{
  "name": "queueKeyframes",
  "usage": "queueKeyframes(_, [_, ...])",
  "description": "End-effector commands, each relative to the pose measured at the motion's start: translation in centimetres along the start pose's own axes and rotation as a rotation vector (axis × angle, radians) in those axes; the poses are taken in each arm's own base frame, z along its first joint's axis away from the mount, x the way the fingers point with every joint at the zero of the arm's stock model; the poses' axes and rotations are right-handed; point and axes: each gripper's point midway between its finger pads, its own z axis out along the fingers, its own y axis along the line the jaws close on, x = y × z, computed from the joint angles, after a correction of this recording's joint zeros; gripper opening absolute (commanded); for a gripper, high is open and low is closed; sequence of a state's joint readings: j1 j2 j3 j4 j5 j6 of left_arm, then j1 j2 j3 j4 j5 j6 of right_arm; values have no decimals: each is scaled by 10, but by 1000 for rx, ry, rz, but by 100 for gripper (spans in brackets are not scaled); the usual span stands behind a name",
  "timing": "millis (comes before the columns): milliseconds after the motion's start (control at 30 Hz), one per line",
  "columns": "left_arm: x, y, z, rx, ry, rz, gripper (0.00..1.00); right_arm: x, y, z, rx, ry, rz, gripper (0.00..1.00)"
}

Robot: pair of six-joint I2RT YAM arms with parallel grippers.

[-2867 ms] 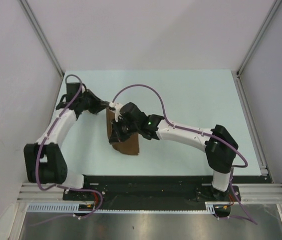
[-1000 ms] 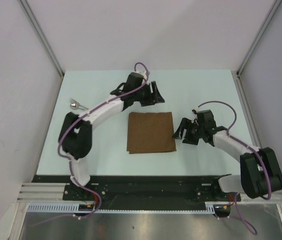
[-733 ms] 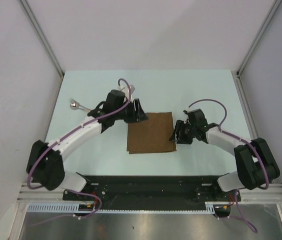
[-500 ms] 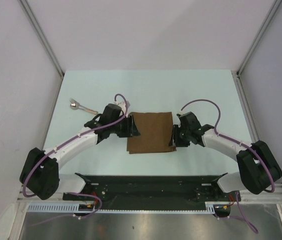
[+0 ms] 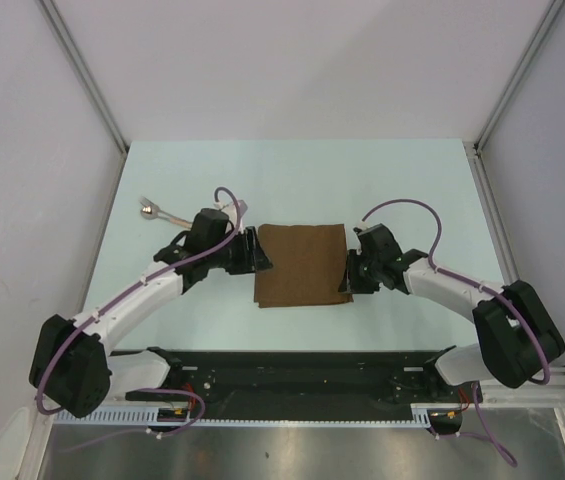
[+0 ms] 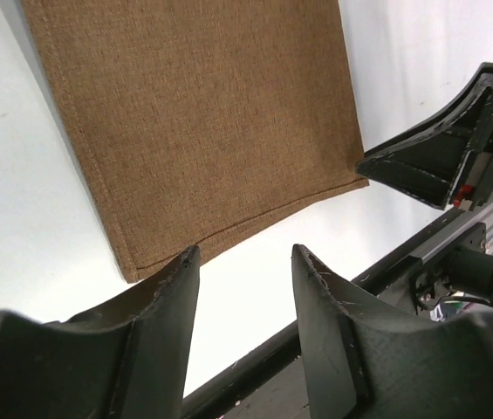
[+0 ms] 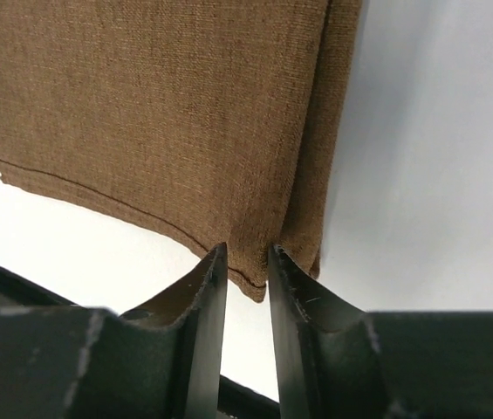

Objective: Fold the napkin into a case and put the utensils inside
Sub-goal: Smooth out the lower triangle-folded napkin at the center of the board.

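While the napkin [image 5: 302, 263] lies flat on the pale table [image 5: 402, 180], both arms are still moving at its edges. The left gripper [image 5: 262, 257] now sits at the napkin's left edge with its jaws part open and empty. The right gripper [image 5: 347, 280] sits at the napkin's near right corner, its jaws drawn to a slim gap astride the edge. They do not pinch the cloth yet. Judged from this, a fold has just been laid, but no case exists yet, and the utensils [image 5: 157, 212] lie untouched, well to the far left of the napkin. The napkin is a coarse, matte brown weave, roughly square, with a stitched hem. A doubled strip runs along its right edge. The utensils show a shiny rounded head.
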State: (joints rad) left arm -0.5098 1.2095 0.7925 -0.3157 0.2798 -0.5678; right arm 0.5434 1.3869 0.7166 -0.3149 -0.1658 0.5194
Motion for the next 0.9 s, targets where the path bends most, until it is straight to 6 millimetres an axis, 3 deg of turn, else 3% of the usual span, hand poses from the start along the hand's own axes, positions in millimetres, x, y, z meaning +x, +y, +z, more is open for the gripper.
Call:
queueKeyframes(0, [-21, -11, -15, 40, -55, 14, 52, -4, 8, 8, -55, -3, 22, 29])
queueKeyframes(133, [-28, -9, -22, 32, -75, 17, 53, -3, 4, 8, -48, 1, 25, 25])
queueKeyframes(267, [-37, -8, -28, 32, -98, 14, 53, -8, -6, 3, -17, -9, 26, 2])
queueKeyframes(300, [-37, -8, -29, 36, -97, 14, 53, -9, -13, -1, 4, -10, 35, 0])
queueKeyframes(433, [-41, -7, -32, 34, -105, 14, 53, -6, -20, -10, 9, -18, 45, 0])
queueKeyframes(700, [-41, -8, -28, 59, -88, -3, 53, 0, -30, -5, -4, -8, 73, 0])
queueKeyframes(867, [-39, -6, -30, 52, -83, 0, 52, 4, -31, -4, -13, 8, 73, 36])
